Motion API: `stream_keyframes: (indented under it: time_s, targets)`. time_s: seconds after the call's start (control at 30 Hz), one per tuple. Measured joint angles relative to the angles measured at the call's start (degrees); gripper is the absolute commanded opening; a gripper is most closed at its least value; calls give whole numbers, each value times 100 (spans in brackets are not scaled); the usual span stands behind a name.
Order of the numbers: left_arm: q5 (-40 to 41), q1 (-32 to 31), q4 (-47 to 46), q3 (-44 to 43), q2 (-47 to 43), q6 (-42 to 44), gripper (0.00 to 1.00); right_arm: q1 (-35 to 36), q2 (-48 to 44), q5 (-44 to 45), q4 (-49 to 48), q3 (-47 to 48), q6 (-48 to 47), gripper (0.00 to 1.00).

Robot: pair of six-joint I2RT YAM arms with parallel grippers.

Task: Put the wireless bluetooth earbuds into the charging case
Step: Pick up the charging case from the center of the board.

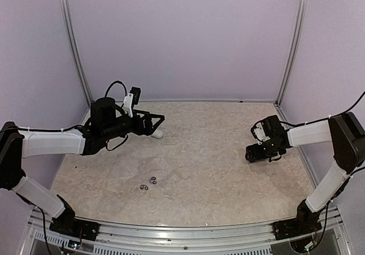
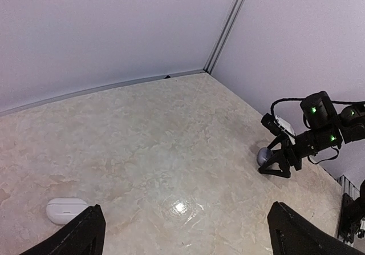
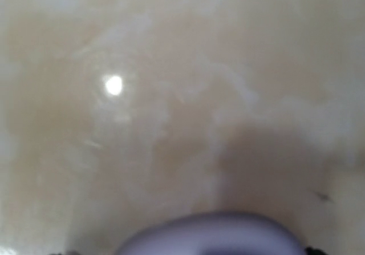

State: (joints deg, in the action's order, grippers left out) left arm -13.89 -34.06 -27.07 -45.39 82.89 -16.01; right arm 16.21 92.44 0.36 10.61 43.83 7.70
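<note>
Right wrist view is blurred: only a purple-grey rounded case [image 3: 211, 235] shows, cut off at the lower edge. It sits at the right claw [image 2: 269, 159] tip; clenched or not, cannot tell. Left claw [image 2: 186, 209] is spread wide, released, with a white case [image 2: 67, 210] on the table well below it. Earbuds [image 1: 154, 180]: tiny dark specks loose on the near middle of the bench [image 1: 228, 175], count unclear. Marbled beige top, pale lilac walls [image 1: 182, 38].

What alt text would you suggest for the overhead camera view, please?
Two robot arms reach over a marbled table. The left gripper is high above the table, with a white case below at the back left; the right gripper is near the right edge. Tiny earbuds lie near the front edge.
</note>
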Motion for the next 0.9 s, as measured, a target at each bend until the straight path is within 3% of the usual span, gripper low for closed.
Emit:
stream_keyframes:
  time_s: [0.5,0.73,0.9]
  targets:
    - [-103,-11,-479,160,-46,-28,99,-22,146,-782,-66,162,-315,60]
    - [-48,-317,-935,787,-348,142,99,144,-7,-2009,-105,190,-385,58]
    - [-20,-726,-1080,935,-452,479,99,721,-55,-2949,-192,472,-409,57]
